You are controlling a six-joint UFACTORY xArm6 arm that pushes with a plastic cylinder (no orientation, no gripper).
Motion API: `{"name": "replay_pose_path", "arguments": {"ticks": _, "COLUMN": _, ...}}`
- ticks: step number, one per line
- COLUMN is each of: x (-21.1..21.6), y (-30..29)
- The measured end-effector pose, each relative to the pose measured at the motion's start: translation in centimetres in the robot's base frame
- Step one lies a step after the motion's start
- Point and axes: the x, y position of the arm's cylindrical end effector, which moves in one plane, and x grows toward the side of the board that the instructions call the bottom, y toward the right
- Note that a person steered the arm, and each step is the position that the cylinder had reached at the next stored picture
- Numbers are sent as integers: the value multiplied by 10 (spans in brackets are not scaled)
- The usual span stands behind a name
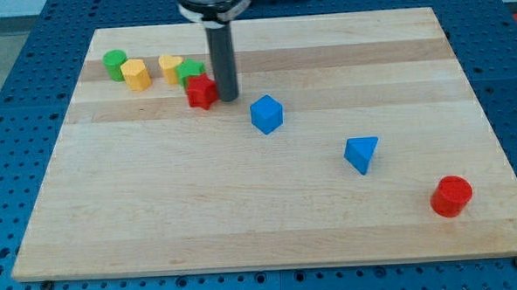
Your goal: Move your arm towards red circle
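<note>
Nearest the camera, the red circle sits at the board's lower right. Far upper left, my tip touches the red star, holding nothing. Between lie the blue cube and blue triangle; nearly the whole approach remains.

I see a pale wooden board with light grain stripes, lying on a blue perforated table. My tip is the end of a dark grey rod. Just beside my tip sits a red star block. Beyond it are 2 green blocks and 2 yellow ones. A blue cube, a blue triangle block and the red circle lie farther from my tip.
</note>
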Motion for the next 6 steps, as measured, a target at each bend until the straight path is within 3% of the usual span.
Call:
{"name": "replay_pose_path", "arguments": {"ticks": 2, "x": -13, "y": -34}}
{"name": "replay_pose_path", "arguments": {"ticks": 3, "x": 41, "y": -79}}
{"name": "replay_pose_path", "arguments": {"ticks": 4, "x": 61, "y": -59}}
{"name": "replay_pose_path", "arguments": {"ticks": 5, "x": 180, "y": 22}}
{"name": "replay_pose_path", "arguments": {"ticks": 6, "x": 247, "y": 160}}
